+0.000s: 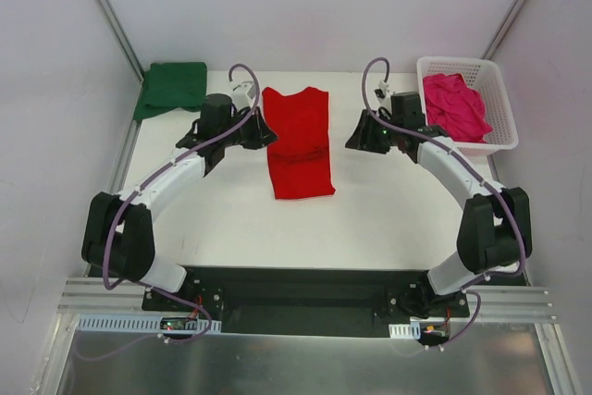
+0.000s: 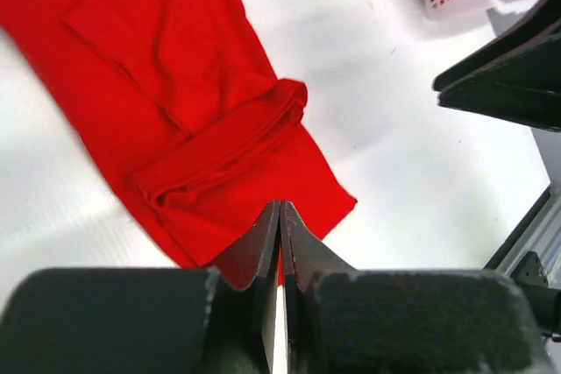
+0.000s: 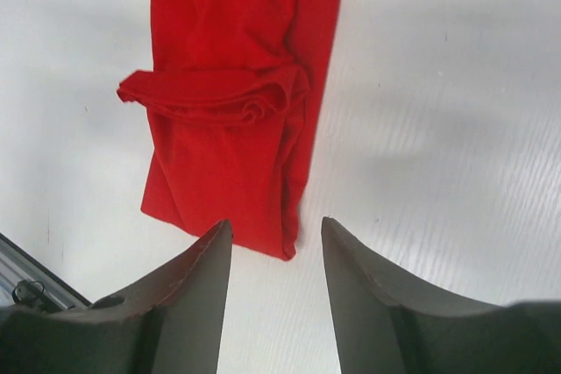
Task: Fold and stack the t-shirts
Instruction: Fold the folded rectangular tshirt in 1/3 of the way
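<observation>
From above, we see 3 shirts: the bright red cloth t-shirt (image 1: 299, 141), folded into a long strip, lies in the middle of the tabletop (image 1: 388, 219). The dark green cloth t-shirt (image 1: 171, 88) sits folded at the far left corner. The magenta-pink cloth t-shirt (image 1: 455, 105) is crumpled in the white plastic lattice basket (image 1: 498, 80).

Left wrist view: the left gripper (image 2: 280, 209) has its jaws pressed together, pinching nothing, over the red edge.

Right wrist view: the right gripper (image 3: 275, 223) has its jaws spread, empty.

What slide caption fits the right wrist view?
Open right gripper beside the red t-shirt, folded lengthwise, on the white table.
</observation>
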You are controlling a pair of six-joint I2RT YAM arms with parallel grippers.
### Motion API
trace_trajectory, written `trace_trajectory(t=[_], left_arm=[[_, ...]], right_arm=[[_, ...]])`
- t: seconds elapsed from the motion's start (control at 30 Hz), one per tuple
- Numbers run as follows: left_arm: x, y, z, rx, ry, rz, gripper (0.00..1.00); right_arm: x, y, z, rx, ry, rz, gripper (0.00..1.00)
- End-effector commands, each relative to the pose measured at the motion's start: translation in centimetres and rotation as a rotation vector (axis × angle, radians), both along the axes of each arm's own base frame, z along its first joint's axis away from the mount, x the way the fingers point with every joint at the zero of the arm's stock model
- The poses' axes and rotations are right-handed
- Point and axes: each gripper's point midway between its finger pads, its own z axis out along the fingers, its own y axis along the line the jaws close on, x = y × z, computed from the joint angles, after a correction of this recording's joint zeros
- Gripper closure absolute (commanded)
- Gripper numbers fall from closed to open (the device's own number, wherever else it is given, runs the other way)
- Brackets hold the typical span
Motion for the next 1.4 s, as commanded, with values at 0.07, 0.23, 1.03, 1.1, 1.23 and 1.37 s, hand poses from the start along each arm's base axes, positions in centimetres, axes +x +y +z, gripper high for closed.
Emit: trace_trajectory(t=[0.07, 0.23, 1.03, 1.1, 1.23, 1.37], left_arm=[[-2.0, -2.6, -5.0, 0.053, 0.088, -0.090, 1.00], [-1.6, -6.8, -7.7, 0.089, 0.116, -0.169, 1.00], [2.9, -9.4, -13.1, 0.213, 0.124, -0.121, 1.00], [3.8, -9.0, -13.4, 0.230, 0.117, -0.099, 1.00], [5.7, -8.1, -13.0, 0.259, 0.084, -0.064, 1.00], [8.3, -7.1, -12.2, 0.324, 0.030, -0.009, 1.00]], right_arm=[[-2.7, -1.0, 0.0, -0.009, -0.006, -0.019, 0.51], [-4.4, -1.6, -0.6, -0.014, 0.001, -0.028, 0.50], [-5.7, -2.4, -2.3, -0.047, 0.041, -0.028, 0.49], [-5.6, -2.7, -2.3, -0.050, 0.041, -0.034, 0.49], [-5.7, -2.8, -2.6, -0.052, 0.049, -0.035, 0.49], [-5.8, -2.7, -3.0, -0.053, 0.059, -0.027, 0.49]])
